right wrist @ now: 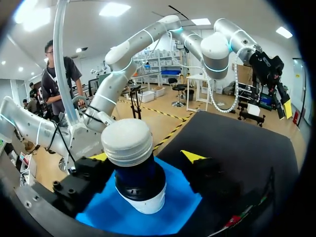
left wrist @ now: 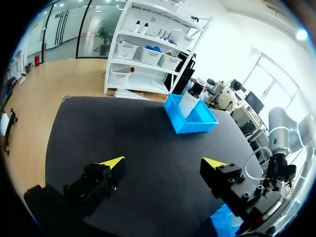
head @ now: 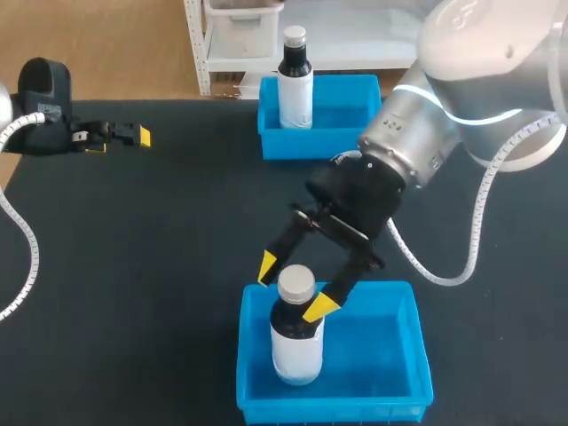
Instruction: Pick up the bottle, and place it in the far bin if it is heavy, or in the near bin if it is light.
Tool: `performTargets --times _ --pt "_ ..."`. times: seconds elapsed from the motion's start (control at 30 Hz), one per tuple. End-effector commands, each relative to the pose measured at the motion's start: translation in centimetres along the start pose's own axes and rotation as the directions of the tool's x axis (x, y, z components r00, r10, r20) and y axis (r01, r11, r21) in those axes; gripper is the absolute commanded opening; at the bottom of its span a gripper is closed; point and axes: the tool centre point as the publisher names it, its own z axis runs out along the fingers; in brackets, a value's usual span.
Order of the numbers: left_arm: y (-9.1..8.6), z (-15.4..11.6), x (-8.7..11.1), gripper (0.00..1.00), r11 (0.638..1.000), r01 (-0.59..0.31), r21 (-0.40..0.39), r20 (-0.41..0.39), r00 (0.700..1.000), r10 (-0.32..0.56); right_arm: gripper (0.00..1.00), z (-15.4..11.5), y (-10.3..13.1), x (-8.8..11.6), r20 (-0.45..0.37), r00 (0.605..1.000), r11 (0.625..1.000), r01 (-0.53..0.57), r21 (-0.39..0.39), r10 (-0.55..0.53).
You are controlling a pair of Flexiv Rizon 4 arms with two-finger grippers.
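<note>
The bottle (head: 295, 351) stands upright in the near bin (head: 377, 346) by the tabletop's (head: 177, 248) near edge; the right hand (head: 294, 286) sits around its neck with the fingers spread wide either side of the grey cap, one finger visibly clear of it; the far bin (head: 346, 111) at the far edge holds a second bottle (head: 295, 80), also upright; the left hand (head: 115, 138) lies wide open near the left edge

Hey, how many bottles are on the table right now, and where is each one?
2. The first bottle stands upright in the far bin. The second bottle stands in the near bin, between the open fingers of the right gripper. Nothing suggests a hidden one.
</note>
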Motion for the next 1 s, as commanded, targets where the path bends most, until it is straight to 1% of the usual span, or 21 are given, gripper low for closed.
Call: performTargets --times 0.03,0.1,0.2,0.23,0.27,0.3,0.33,0.47,0.53,0.6,0.7,0.77,0.8,0.83,0.87,0.93,1.0 --pt "0.0 0.0 0.0 1.0 1.0 0.0 0.0 0.0 1.0 0.0 1.0 -0.4 0.0 0.1 -0.008 1.0 1.0 -0.002 0.003 0.002" --pt "0.0 0.0 0.0 1.0 1.0 0.0 0.0 0.0 1.0 0.0 1.0 -0.9 0.1 0.4 -0.019 1.0 1.0 -0.004 0.001 0.004" --pt "0.0 0.0 0.0 1.0 1.0 0.0 0.0 0.0 1.0 0.0 1.0 -2.8 0.6 1.3 -0.041 0.999 1.0 -0.001 -0.014 0.001" --pt "0.0 0.0 0.0 1.0 1.0 0.0 0.0 0.0 1.0 0.0 1.0 -3.5 1.0 1.6 -0.052 0.998 0.997 0.025 -0.078 -0.029" --pt "0.0 0.0 0.0 1.0 1.0 0.0 0.0 0.0 1.0 0.0 1.0 -4.2 1.6 1.8 -0.074 0.995 0.992 0.051 -0.113 -0.06" --pt "0.0 0.0 0.0 1.0 1.0 0.0 0.0 0.0 1.0 0.0 1.0 -4.9 1.9 2.2 -0.079 0.995 0.993 0.045 -0.11 -0.053" --pt "0.0 0.0 0.0 1.0 1.0 0.0 0.0 0.0 1.0 0.0 1.0 -5.7 2.4 2.6 -0.086 0.994 0.988 0.06 -0.141 -0.073" --pt "0.0 0.0 0.0 1.0 1.0 0.0 0.0 0.0 1.0 0.0 1.0 -8.3 4.5 3.9 -0.085 0.991 0.978 0.083 -0.194 -0.101" --pt "0.0 0.0 0.0 1.0 1.0 0.0 0.0 0.0 1.0 0.0 1.0 -9.4 4.9 4.5 -0.096 0.993 0.981 0.056 -0.184 -0.074" --pt "0.0 0.0 0.0 1.0 1.0 0.0 0.0 0.0 1.0 0.0 1.0 -10.6 4.7 5.1 -0.065 0.998 0.992 0.005 -0.13 -0.013" --pt "0.0 0.0 0.0 1.0 1.0 0.0 0.0 0.0 1.0 0.0 1.0 -12.4 4.0 6.0 -0.07 0.995 0.998 -0.066 -0.024 0.064" --pt "0.0 0.0 0.0 1.0 1.0 0.0 0.0 0.0 1.0 0.0 1.0 -13.5 3.1 6.8 -0.087 0.987 0.989 -0.129 0.067 0.135" --pt "0.0 0.0 0.0 1.0 1.0 0.0 0.0 0.0 1.0 0.0 1.0 -14.0 2.6 7.3 -0.076 0.982 0.98 -0.167 0.108 0.175" --pt "0.0 0.0 0.0 1.0 1.0 0.0 0.0 0.0 1.0 0.0 1.0 -14.6 2.0 7.8 -0.049 0.97 0.959 -0.227 0.17 0.239" --pt "0.0 0.0 0.0 1.0 1.0 0.0 0.0 0.0 1.0 0.0 1.0 -15.1 1.6 8.2 -0.035 0.963 0.944 -0.256 0.21 0.269" --pt "0.0 0.0 0.0 1.0 1.0 0.0 0.0 0.0 1.0 0.0 1.0 -16.1 0.8 9.0 -0.02 0.933 0.889 -0.336 0.31 0.359" --pt "0.0 0.0 0.0 1.0 1.0 0.0 0.0 0.0 1.0 0.0 1.0 -16.9 0.5 9.4 -0.029 0.918 0.862 -0.36 0.358 0.396"
